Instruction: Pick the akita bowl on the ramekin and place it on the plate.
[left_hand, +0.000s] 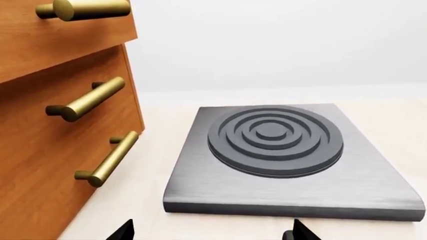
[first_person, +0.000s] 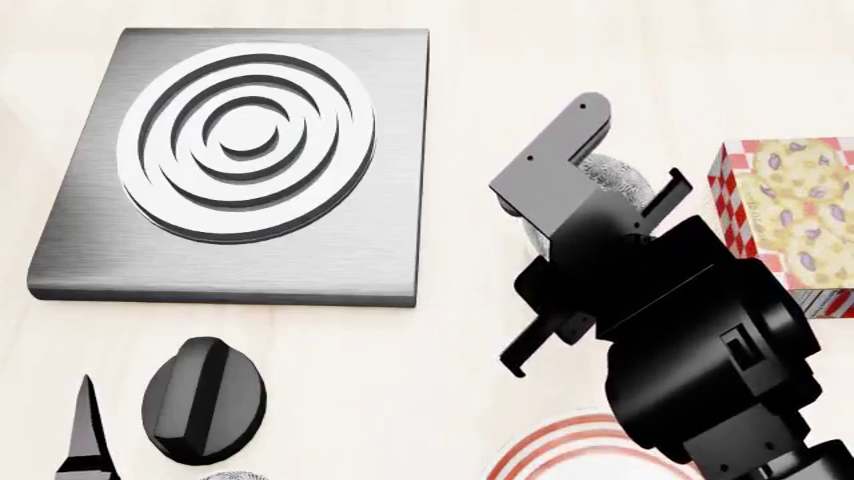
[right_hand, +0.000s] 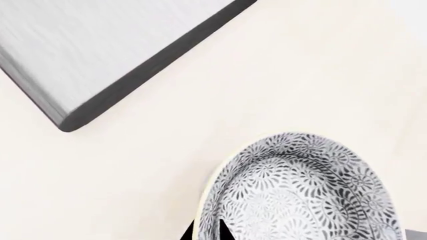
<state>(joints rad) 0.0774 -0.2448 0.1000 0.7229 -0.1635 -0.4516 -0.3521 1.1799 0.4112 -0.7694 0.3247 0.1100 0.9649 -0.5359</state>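
Looming over the pale wooden counter (first_person: 454, 60), the right arm's black gripper (first_person: 594, 205) covers most of the small grey-speckled akita bowl (first_person: 617, 178), and the biggest risk follows from that: the plain white ramekin said to carry the bowl is hidden in every view, so a lift could drag or topple it unseen. The brushed grey square hob plate with raised concentric rings (first_person: 240, 160) lies well apart to the left and is no obstacle, but the red-and-white chequered box (first_person: 787, 215) stands just beside the bowl and could be knocked on the way out. The large white plate with red rings (first_person: 561, 452) shows only an arc of its rim beneath the arm, so the drop may be poorly aimed. In the right wrist view the bowl (right_hand: 307, 190) fills the corner and two dark fingertips sit at its rim; whether the jaws grip it I cannot tell, and a thin rim pinch could slip. The left gripper (left_hand: 210, 232) hangs open and empty beside the brown wooden drawers with brass handles (left_hand: 60, 130).
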